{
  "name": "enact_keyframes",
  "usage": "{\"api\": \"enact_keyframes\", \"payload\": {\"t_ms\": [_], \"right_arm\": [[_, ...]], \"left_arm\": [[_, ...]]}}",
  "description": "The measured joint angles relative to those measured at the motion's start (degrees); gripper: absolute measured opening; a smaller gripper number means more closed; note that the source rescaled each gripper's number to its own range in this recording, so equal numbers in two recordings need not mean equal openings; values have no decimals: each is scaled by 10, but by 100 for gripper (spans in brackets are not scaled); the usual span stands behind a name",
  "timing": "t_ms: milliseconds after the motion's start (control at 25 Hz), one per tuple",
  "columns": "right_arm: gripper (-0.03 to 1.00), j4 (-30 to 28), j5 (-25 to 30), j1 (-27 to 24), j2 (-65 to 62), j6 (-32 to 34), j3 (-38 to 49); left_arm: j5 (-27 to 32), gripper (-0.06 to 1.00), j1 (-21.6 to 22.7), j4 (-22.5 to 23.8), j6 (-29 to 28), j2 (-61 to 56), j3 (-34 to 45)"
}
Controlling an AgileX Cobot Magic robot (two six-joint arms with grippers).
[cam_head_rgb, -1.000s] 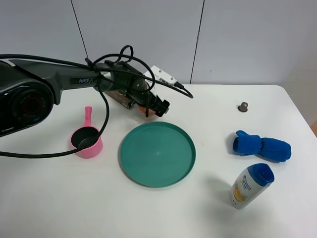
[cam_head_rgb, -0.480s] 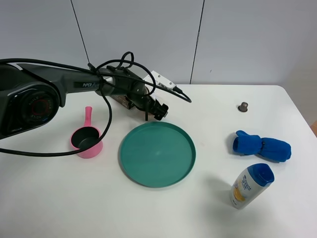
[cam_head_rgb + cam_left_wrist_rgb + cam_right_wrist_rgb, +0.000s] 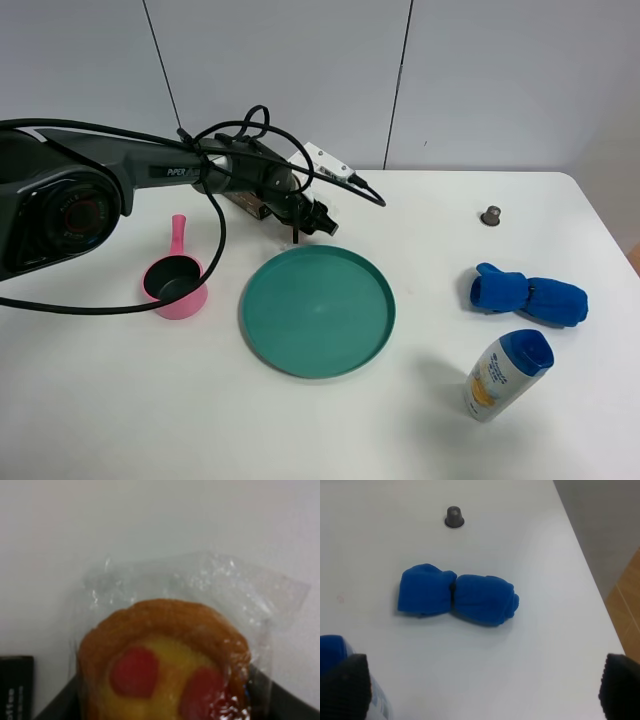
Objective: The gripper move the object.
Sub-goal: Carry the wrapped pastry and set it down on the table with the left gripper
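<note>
The muffin [image 3: 165,665], orange-brown with red spots in clear crinkly wrap, fills the left wrist view and lies between the two dark jaws, which touch the wrap on both sides. My left gripper [image 3: 312,222] [image 3: 165,695] is at the back of the table, just behind the green plate [image 3: 250,300], shut on the muffin. In the exterior high view the arm hides the muffin. My right gripper [image 3: 480,690] is open and empty, its pads wide apart in front of the blue cloth [image 3: 457,596]. It does not show in the exterior high view.
A dark rectangular box [image 3: 245,200] [image 3: 15,680] lies right beside the muffin. A pink scoop cup [image 3: 176,285] stands left of the plate. On the right are the blue cloth [image 3: 528,295], a lotion bottle [image 3: 507,372] and a small dark cap [image 3: 491,214] [image 3: 454,517].
My left gripper has moved slightly down and shut on the muffin. The orange spot seen under it a second ago is now hidden. Nothing else has moved.
</note>
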Motion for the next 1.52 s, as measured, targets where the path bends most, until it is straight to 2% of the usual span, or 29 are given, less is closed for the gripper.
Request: {"api": "enact_keyframes", "payload": {"t_ms": [320,480,760,880,1000,1240,1320,1520], "right_arm": [[100,0,0,0,0,0,0],[100,0,0,0,0,0,0],[100,0,0,0,0,0,0],[100,0,0,0,0,0,0],[100,0,0,0,0,0,0],[100,0,0,0,0,0,0],[100,0,0,0,0,0,0],[100,0,0,0,0,0,0]], "left_arm": [[2,0,-5,0,-1,-57,-1],[7,0,-26,0,-1,-84,-17],[75,0,-85,0,-1,-97,-75],[108,0,-115,-18,16,-97,-94],[126,0,-146,-60,88,-97,-106],[148,0,-206,-187,347,-97,-114],[158,0,-221,-223,403,-97,-114],[167,0,-250,-247,440,-98,-114]]}}
